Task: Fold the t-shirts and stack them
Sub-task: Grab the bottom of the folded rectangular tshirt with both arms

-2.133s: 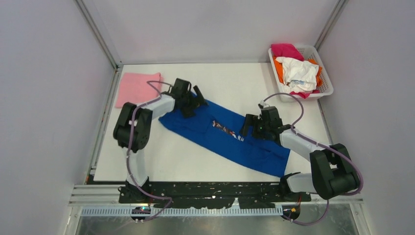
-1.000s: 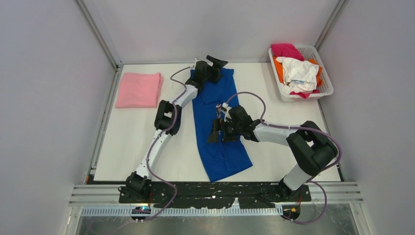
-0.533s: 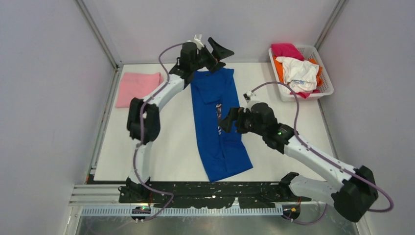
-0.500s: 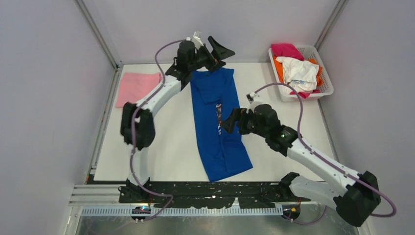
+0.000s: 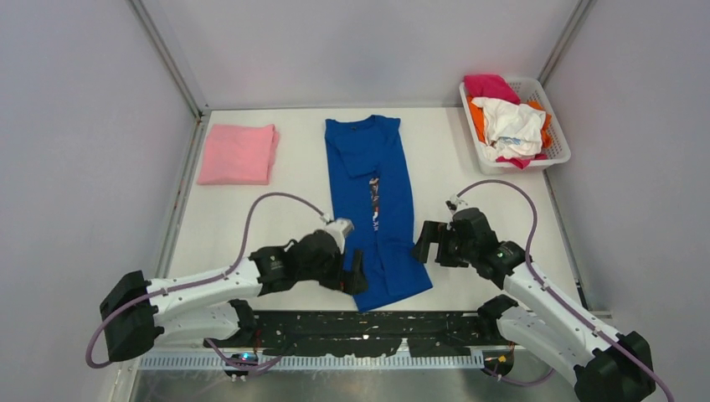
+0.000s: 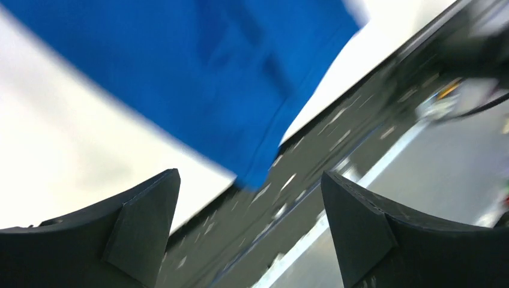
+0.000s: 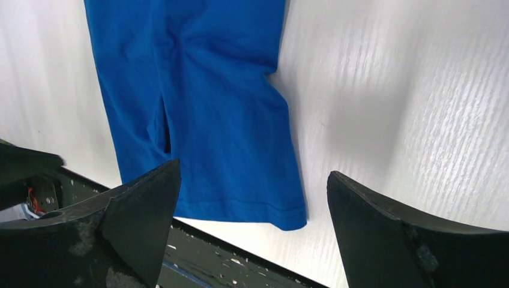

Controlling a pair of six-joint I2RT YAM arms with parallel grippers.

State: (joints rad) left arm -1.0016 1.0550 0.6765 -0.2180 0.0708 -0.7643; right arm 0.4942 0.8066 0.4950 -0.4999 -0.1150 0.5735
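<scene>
Top external view first: the white table [image 5: 251, 226] takes up most of what I can see. Down its middle lies the royal-blue t-shirt [image 5: 368, 159], a long narrow strip with its sides already turned in. Its collar points at the far wall and its hem [image 5: 392, 293] reaches the near edge. Laid lengthwise like that, it looks ready to be folded end over end. The light-pink t-shirt [image 5: 239, 154] sits folded at the far left, well apart from the blue one. I take it for the start of the stack, kept out of the working space. At the far right corner the white slatted basket [image 5: 559, 146] holds a crumpled heap of tees [image 5: 509, 124], white over orange and magenta, waiting their turn.

Both arms are low at the near end, one on each side of the hem. The left gripper [image 5: 357, 275] is at the hem's left corner with its fingers spread around nothing. Its wrist view is smeared, so I'd guess it isn't touching cloth. The right gripper [image 5: 424, 243] is just beside the right edge, fingers wide apart and empty, probably lining up to pinch its corner.
</scene>
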